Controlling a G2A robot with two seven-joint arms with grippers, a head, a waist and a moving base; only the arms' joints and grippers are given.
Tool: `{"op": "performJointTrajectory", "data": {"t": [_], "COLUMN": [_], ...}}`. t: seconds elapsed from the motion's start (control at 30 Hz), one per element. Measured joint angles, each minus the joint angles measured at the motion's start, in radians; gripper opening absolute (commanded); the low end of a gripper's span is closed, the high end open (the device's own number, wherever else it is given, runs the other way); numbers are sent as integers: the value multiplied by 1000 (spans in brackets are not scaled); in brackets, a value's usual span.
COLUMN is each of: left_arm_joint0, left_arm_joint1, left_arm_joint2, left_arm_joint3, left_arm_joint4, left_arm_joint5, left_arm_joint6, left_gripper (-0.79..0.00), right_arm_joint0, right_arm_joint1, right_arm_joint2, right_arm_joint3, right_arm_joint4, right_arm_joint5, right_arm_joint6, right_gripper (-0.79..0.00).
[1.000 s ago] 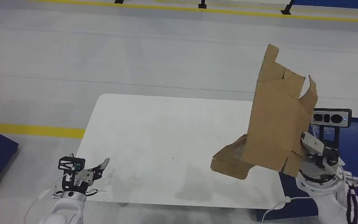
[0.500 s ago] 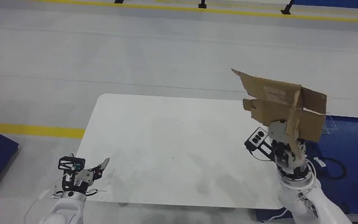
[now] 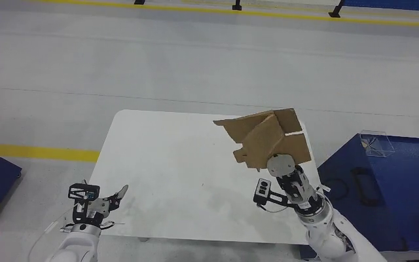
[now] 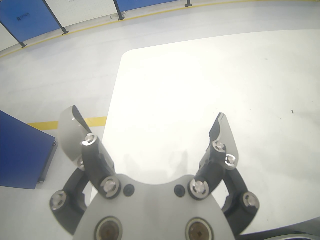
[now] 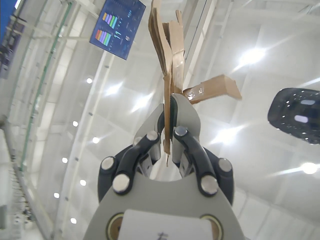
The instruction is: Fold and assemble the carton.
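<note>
A flattened brown carton (image 3: 265,136) is held in the air above the right half of the white table (image 3: 170,177). My right gripper (image 3: 283,165) is shut on the carton's lower edge. In the right wrist view the carton (image 5: 167,51) stands edge-on between the closed fingers (image 5: 186,116), with one flap sticking out sideways against the ceiling. My left gripper (image 3: 108,203) is low at the table's front left corner. Its fingers (image 4: 221,131) are spread wide with nothing between them, over the bare tabletop (image 4: 200,81).
A blue cabinet (image 3: 370,190) stands just right of the table, with a clear plastic box (image 3: 374,143) on its far corner. Another blue cabinet (image 4: 22,151) sits by the table's left side. Yellow floor lines (image 3: 46,153) run past the table.
My right arm has swung the carton leftward from beyond the table's right edge and turned it over in the air to a steep tilt over the table. The left gripper has stayed still.
</note>
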Motion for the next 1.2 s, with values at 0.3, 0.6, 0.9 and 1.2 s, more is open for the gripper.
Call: {"op": "performJointTrajectory", "data": {"t": [0.3,0.6,0.9,1.2], "left_arm_joint0": [0,0,0,0], "left_arm_joint1": [0,0,0,0], "left_arm_joint2": [0,0,0,0], "left_arm_joint3": [0,0,0,0], "left_arm_joint4": [0,0,0,0], "left_arm_joint5": [0,0,0,0], "left_arm_joint6": [0,0,0,0], "left_gripper": [0,0,0,0], "right_arm_joint0": [-17,-51,-28,17], "right_arm_joint1": [-8,-24,-52,-70], "right_arm_joint2": [291,360,152,67], "right_arm_joint3": [-26,1,125,189], "right_arm_joint4": [-644,-1031,-1280,-1375], "right_arm_joint5": [-396,-684,-762,-816], "right_arm_joint6": [402,596,599,564], "right_gripper": [-785,-785,-785,-785]}}
